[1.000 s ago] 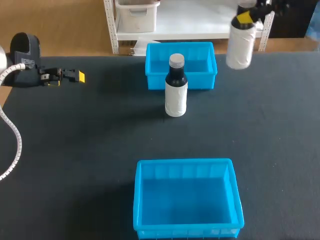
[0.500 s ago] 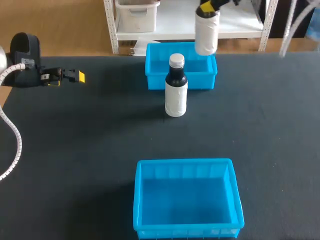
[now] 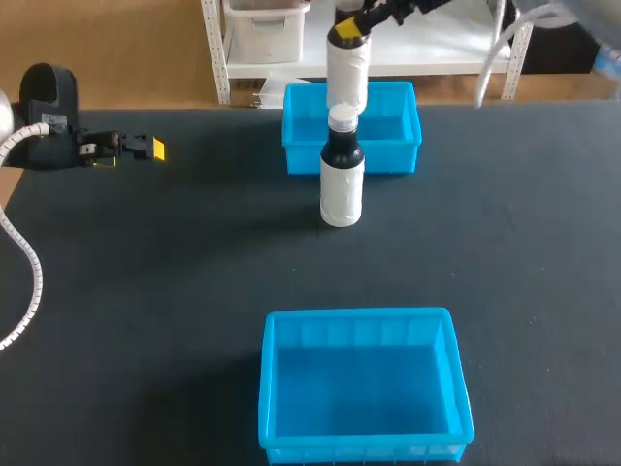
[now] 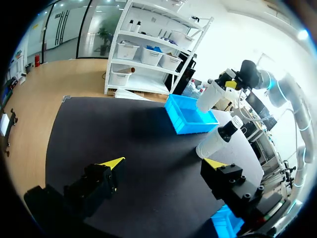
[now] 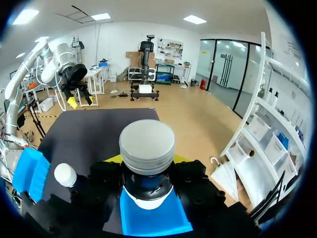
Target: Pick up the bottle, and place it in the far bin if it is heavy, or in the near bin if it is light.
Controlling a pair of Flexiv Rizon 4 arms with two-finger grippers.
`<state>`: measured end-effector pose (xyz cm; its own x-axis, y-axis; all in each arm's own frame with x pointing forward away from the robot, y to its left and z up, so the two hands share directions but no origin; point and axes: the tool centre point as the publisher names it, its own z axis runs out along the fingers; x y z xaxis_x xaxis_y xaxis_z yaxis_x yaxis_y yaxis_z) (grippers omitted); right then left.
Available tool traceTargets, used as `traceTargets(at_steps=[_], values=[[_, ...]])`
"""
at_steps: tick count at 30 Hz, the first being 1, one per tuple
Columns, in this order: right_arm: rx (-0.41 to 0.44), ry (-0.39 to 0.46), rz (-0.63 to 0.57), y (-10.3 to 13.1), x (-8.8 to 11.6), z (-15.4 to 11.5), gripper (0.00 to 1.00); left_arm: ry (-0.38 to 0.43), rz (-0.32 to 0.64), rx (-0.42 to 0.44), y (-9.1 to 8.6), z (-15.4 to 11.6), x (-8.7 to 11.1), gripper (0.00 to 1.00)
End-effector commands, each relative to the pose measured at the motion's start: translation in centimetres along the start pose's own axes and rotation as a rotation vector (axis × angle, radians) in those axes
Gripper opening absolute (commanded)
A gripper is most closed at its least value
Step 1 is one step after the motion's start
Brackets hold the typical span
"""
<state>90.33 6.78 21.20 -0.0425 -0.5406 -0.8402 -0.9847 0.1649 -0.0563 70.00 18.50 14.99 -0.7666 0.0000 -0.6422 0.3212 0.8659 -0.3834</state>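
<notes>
the right gripper (image 3: 347,27) is clamped on the neck of the held bottle (image 3: 347,73), just under its grey cap. in the right wrist view both fingers press the dark neck from two sides, yellow tips showing at either side. this bottle hangs upright in the air over the middle of the far bin (image 3: 388,155), clear of its floor. its body is wrapped in a white label; any print on it is too small to tell.

a second one, the standing bottle (image 3: 342,189), is upright on the dark table (image 3: 146,291), just near of the far bin's front wall and apart from it. it has a grey cap, a black shoulder and a white label, again with no print that can be made out.

the near bin (image 3: 359,451), blue like the far one, sits at the near edge of the table, well apart from both bottles.

the left gripper (image 3: 146,149) hangs over the far left of the table, its fingers spread wide with nothing between them, well apart from the bottles and bins.
</notes>
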Motion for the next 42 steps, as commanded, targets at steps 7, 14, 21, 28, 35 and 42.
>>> traceTargets(at_steps=[7,14,21,28,35,42], values=[[-0.172,-0.008,-0.006,-2.0,0.6,4.5,0.23,0.0,0.0,0.0,0.0,0.0,0.0,1.0],[-0.202,-0.02,0.001,-1.9,1.5,6.4,0.23,0.0,0.0,0.0,0.0,0.0,0.0,1.0],[-0.231,-0.006,0.023,-1.5,3.0,7.9,0.24,0.0,0.0,0.0,0.0,0.0,0.0,1.0],[-0.246,0.005,0.045,-1.6,4.1,8.8,0.26,0.0,0.0,0.0,0.0,0.0,0.0,1.0],[-0.26,0.017,0.063,-1.7,5.0,9.5,0.3,0.0,0.0,0.0,0.0,0.0,0.0,1.0],[-0.272,0.03,0.088,-1.9,5.6,9.8,0.75,0.0,0.0,0.0,0.0,0.0,0.0,1.0]])
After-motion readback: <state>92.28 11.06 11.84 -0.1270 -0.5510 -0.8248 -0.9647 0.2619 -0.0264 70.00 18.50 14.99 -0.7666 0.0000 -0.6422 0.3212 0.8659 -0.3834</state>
